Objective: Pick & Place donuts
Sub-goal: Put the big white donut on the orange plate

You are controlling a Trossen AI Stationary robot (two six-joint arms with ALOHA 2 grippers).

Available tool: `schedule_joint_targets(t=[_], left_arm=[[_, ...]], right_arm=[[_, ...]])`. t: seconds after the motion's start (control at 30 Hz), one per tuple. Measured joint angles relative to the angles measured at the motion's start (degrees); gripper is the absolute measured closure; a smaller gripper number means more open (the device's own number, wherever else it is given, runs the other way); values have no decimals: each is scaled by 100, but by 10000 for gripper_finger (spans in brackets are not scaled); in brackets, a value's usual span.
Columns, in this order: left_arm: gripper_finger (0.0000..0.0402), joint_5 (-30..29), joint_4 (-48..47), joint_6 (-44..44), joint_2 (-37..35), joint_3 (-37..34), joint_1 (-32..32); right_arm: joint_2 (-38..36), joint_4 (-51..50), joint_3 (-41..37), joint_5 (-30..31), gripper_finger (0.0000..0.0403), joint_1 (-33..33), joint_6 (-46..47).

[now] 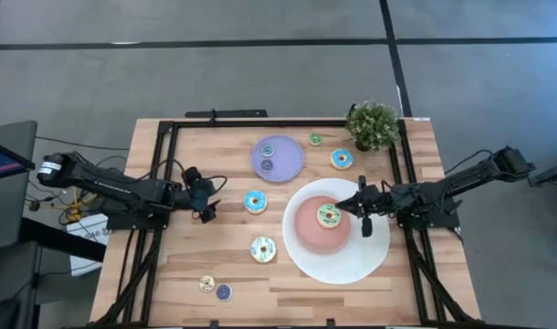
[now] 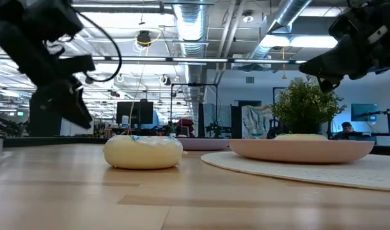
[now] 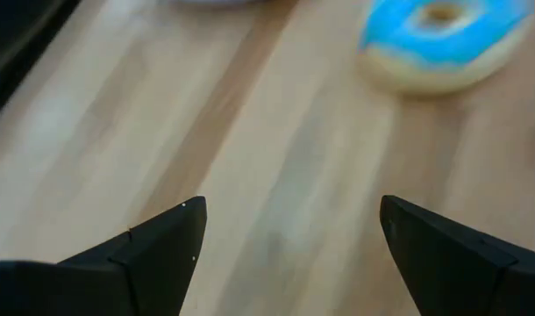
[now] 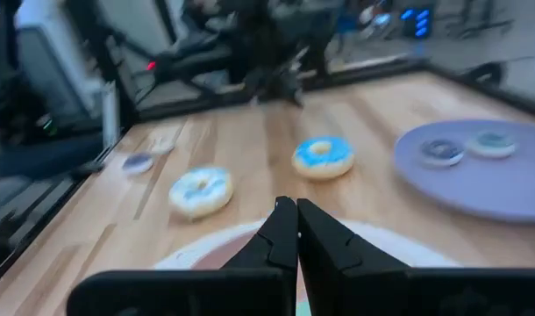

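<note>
Nearest the low camera sits a cream donut [image 2: 143,151]. Left gripper [image 3: 289,237] hangs wide open just left of a blue donut [image 1: 255,201]; right gripper [image 1: 365,219], shut and empty, hovers over the plate [image 1: 374,260]. Donuts look light, stiff, smooth: pinch across the ring.

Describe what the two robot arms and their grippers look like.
Both arms are dark, nearly black, built of slim jointed segments with black cables looping alongside. The left arm carries a white-ringed joint near its base. The left gripper has two dark, wedge-shaped fingers tapering to points; the right gripper has the same pointed black fingers.
</note>
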Motion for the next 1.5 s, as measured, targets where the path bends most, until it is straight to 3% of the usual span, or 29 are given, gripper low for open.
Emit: schedule_joint_targets(t=[0.17,0.27,0.4,0.53,0.7,0.83,1.13,1.3,1.5], left_arm=[[68,260,132,-183,0,-238,31],[68,331,497,340,0,-320,37],[68,484,1098,798,0,-412,36],[68,607,2148,1136,0,-900,36],[68,626,3122,1145,-5,-1541,36],[68,724,3300,1127,-9,-1639,36],[68,1064,3278,1103,-9,-1639,36],[68,1241,3289,1081,-9,-1639,36],[68,1648,3291,961,-9,-1639,36]], right_arm=[[325,895,8,643,402,0,45],[652,945,277,1021,390,0,42],[1362,671,995,1466,353,-2,-140],[2325,64,2111,1533,309,-129,-255],[3746,-1883,3958,781,247,-367,178],[4917,-3653,5590,642,206,-407,390],[7062,-7041,8927,-745,174,-455,1650],[8030,-7937,9993,-1108,172,-405,1850],[8803,-7991,10597,-1863,172,-377,2040]])
